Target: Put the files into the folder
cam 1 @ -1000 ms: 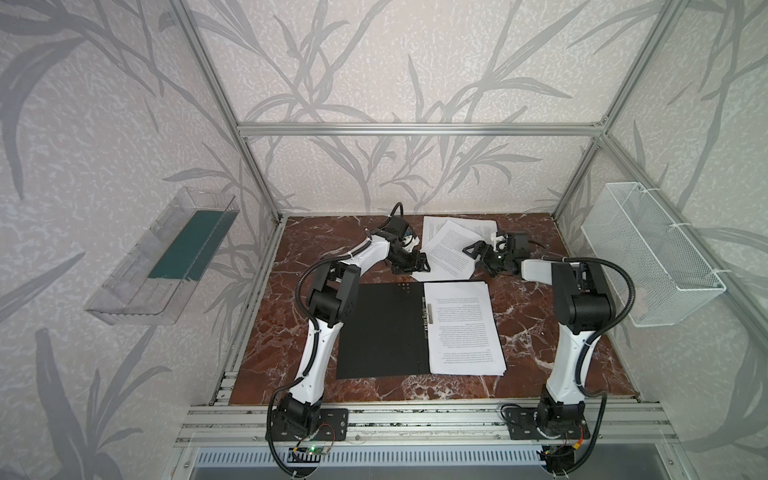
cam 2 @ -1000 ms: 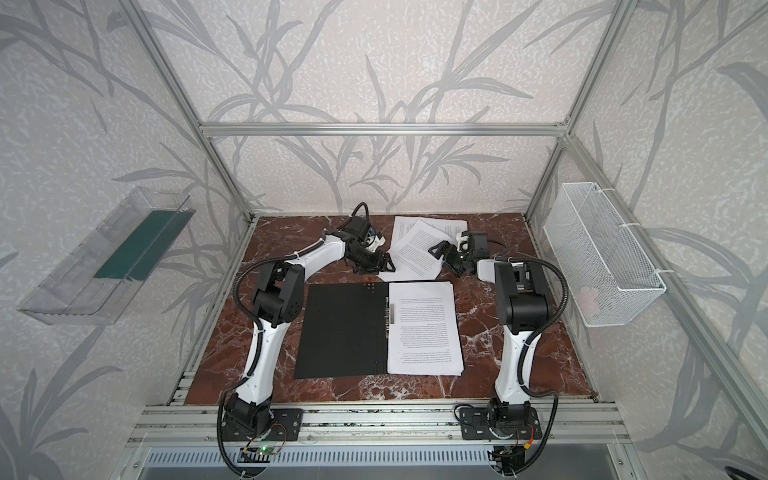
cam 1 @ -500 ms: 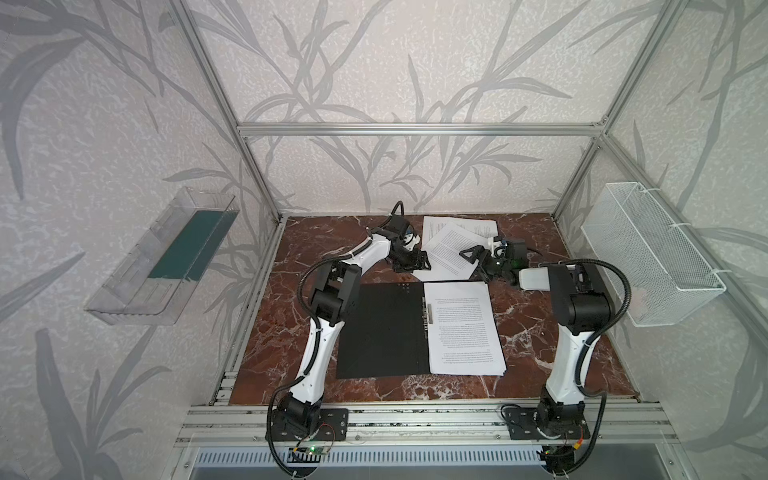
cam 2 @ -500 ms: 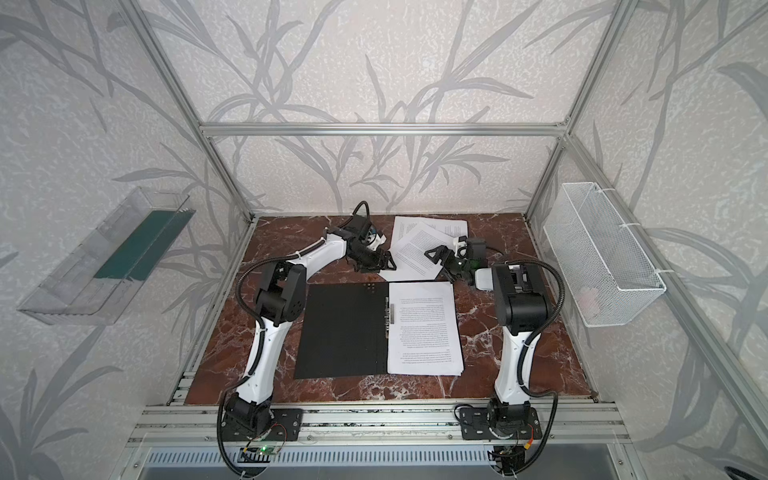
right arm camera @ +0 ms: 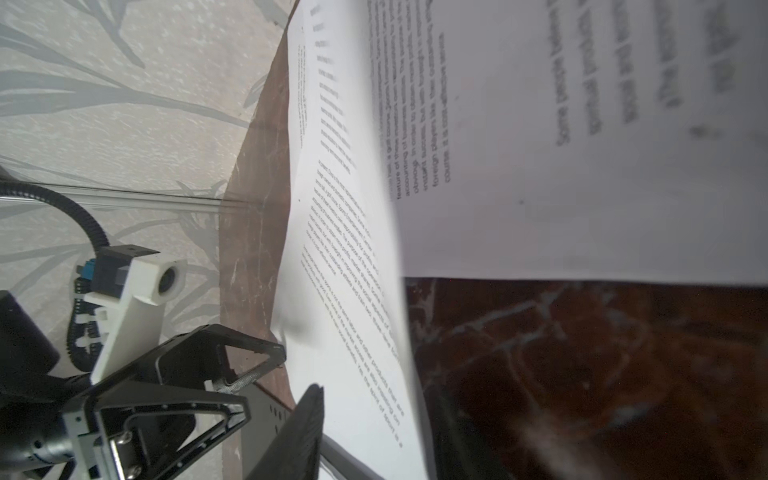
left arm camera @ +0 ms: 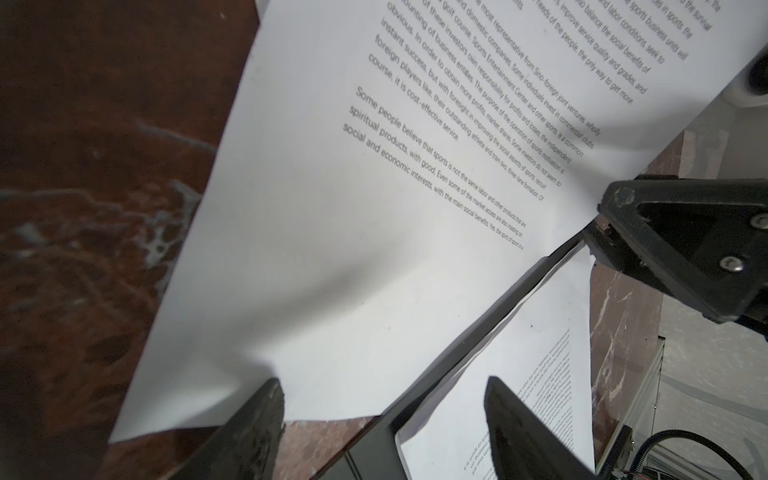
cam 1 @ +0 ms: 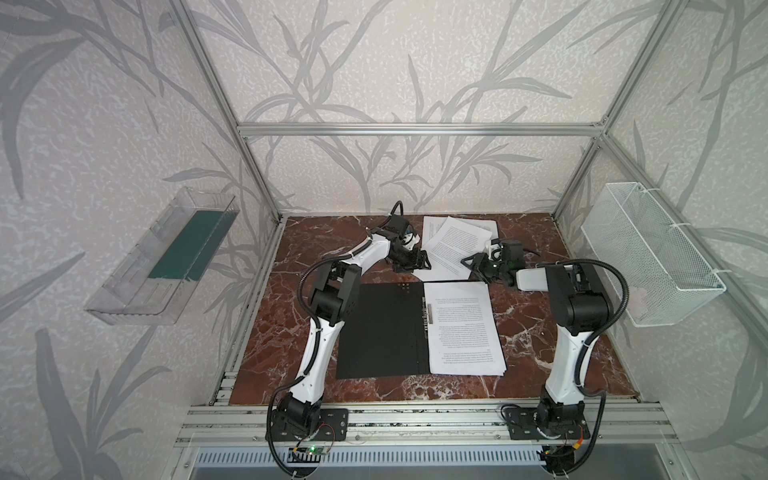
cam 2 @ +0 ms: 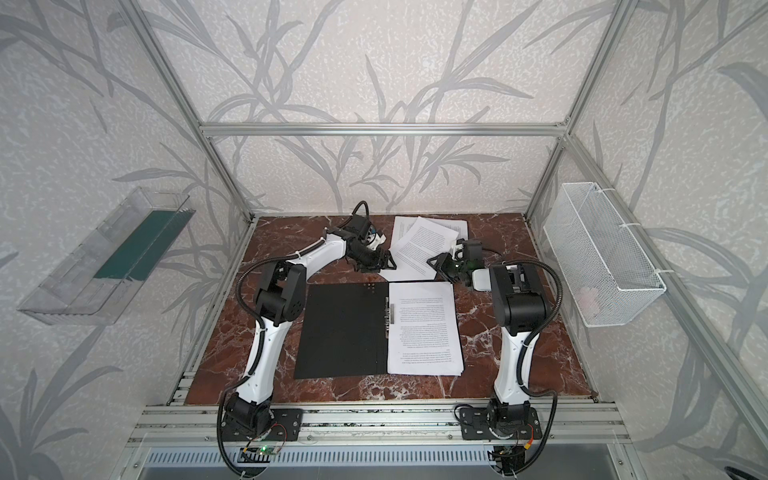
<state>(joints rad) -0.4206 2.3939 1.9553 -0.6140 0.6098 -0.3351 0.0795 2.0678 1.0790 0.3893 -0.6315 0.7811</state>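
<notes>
The files [cam 1: 455, 243], white sheets dense with small black print, lay fanned at the back of the marble table [cam 1: 540, 332] behind the open black folder [cam 1: 382, 332], the left fingers [left arm camera: 257, 424] apart at one edge, the right fingers [right arm camera: 307, 419] straddling the opposite edge, grip impossible to tell.

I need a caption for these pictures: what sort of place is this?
Probably a robot test cell: an aluminium frame with leaf-patterned wall panels encloses a marble-patterned tabletop, and the left arm and right arm are mounted on its front rail.
</notes>
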